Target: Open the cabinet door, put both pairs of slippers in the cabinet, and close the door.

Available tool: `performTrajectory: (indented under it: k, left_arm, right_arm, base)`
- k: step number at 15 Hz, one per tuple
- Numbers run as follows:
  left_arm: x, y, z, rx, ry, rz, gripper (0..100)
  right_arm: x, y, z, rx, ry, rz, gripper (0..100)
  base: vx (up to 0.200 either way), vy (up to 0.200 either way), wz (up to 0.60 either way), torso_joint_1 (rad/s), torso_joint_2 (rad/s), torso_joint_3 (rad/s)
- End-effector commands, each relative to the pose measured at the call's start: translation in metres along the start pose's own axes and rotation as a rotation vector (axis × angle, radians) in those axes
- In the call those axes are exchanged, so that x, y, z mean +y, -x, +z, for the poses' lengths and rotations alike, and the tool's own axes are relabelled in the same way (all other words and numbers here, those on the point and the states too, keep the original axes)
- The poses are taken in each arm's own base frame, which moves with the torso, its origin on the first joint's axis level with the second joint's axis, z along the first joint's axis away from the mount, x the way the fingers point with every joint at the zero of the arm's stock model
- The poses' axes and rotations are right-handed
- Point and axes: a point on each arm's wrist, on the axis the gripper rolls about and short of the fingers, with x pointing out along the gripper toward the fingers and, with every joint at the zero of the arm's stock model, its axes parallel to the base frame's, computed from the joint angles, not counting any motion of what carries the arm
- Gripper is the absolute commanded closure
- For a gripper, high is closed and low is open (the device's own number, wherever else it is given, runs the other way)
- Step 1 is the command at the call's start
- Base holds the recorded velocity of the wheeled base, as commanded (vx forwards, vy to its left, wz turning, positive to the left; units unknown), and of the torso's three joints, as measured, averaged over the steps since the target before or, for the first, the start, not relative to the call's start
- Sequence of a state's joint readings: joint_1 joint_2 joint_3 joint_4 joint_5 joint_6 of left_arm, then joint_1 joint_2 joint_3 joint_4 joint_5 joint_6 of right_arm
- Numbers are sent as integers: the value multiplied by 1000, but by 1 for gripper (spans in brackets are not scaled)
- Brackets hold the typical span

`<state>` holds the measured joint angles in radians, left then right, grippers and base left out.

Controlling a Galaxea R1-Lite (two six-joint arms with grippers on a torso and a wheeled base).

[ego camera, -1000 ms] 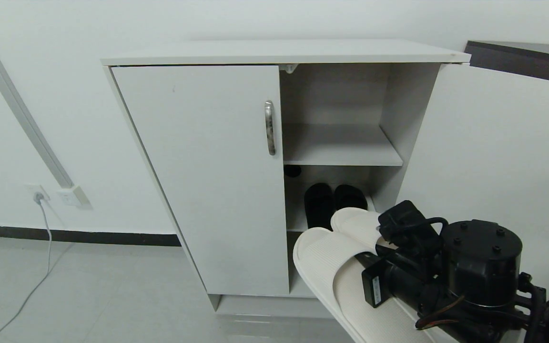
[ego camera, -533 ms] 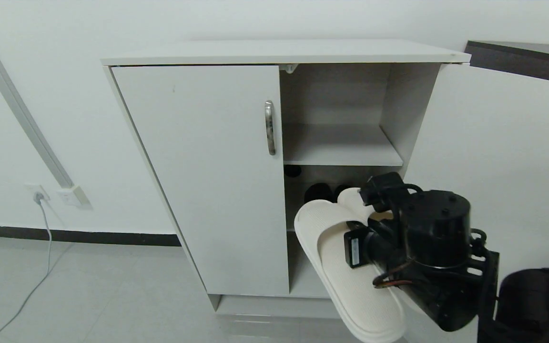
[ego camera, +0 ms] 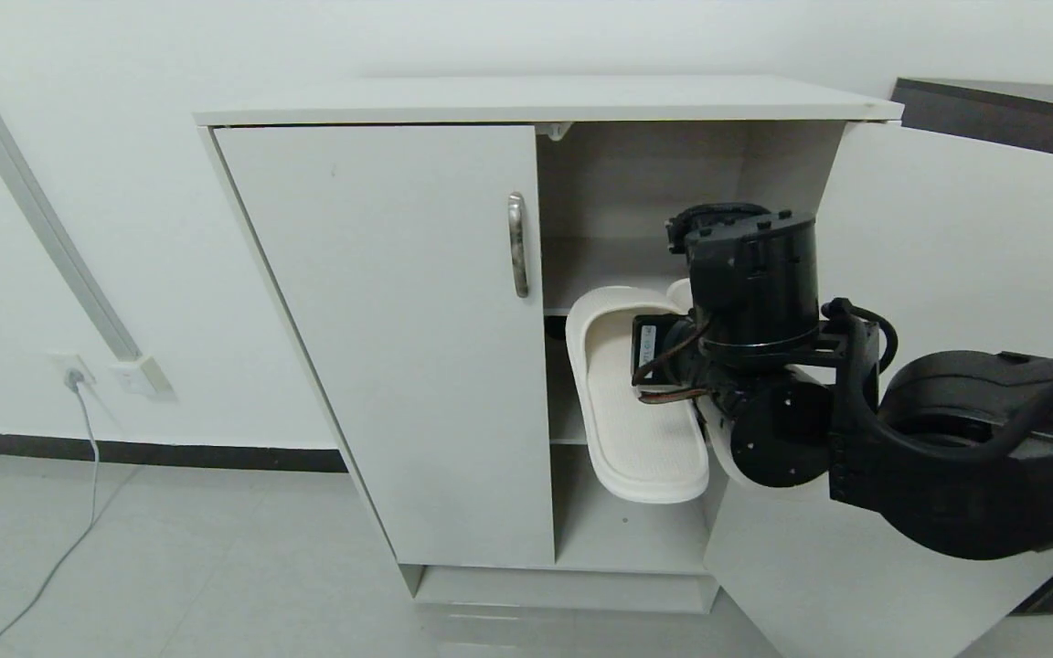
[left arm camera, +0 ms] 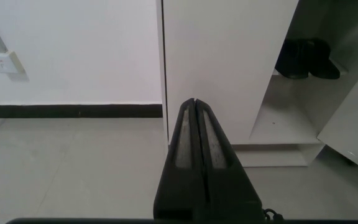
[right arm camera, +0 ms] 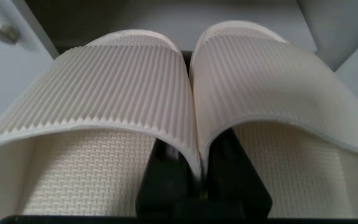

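Right gripper [right arm camera: 196, 167]: you are looking at it clamping both white slippers [ego camera: 636, 411] at once, its fingers pressing the two inner strap edges together.
White slippers: they are hanging side by side in the cabinet's [ego camera: 545, 96] open right half, tilting steeply. Their toes are pointing up and far, reaching the front edge of the upper shelf [ego camera: 600, 265], and their heels are dropping toward you above the bottom shelf [ego camera: 627, 539]. You cannot tell whether the toes are touching the upper shelf.
Black slippers [left arm camera: 306, 59]: they are sitting as a pair on the middle shelf, inside the right half.
Right door [ego camera: 947, 238]: it is standing wide open, swinging out to the right of your right arm.
Left door [ego camera: 380, 338]: it is staying shut, its handle [ego camera: 516, 245] sitting upright at its right edge.
Left gripper [left arm camera: 194, 102]: its fingers are pressing together with nothing between them; it is hovering over the floor [left arm camera: 73, 162] on the near side of the left door.
Wall: an outlet [ego camera: 138, 375] is sitting low on the left, and a cable [ego camera: 79, 521] is trailing from a socket beside it to the floor.
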<state>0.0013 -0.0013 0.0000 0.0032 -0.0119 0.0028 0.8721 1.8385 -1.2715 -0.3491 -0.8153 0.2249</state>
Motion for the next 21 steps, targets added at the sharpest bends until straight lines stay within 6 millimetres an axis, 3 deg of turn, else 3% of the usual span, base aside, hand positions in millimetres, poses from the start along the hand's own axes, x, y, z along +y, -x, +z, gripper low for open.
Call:
performTrajectory:
  k: [1,5,15,17,21]
  left_arm:
    - [0,0,0,1,1,0,100]
    - [0,0,0,1,1,0,100]
    - [0,0,0,1,-2,-2,100]
    - [0,0,0,1,-2,-2,100]
    - [0,0,0,1,-2,-2,100]
  right_arm:
    - [3,-4,0,-2,0,-3,100]
    - [5,-6,-4,4,9,-6,100]
    - [2,-13,-6,4,10,-37,100]
    - [0,-18,-5,6,22,-33,100]
    - [3,-47,-6,-5,14,-79,100]
  base:
    - [0,0,0,0,0,0]
    - [0,0,0,0,0,0]
    - [200,0,0,0,1,5]
    - [0,0,0,0,0,0]
    - [0,0,0,0,0,0]
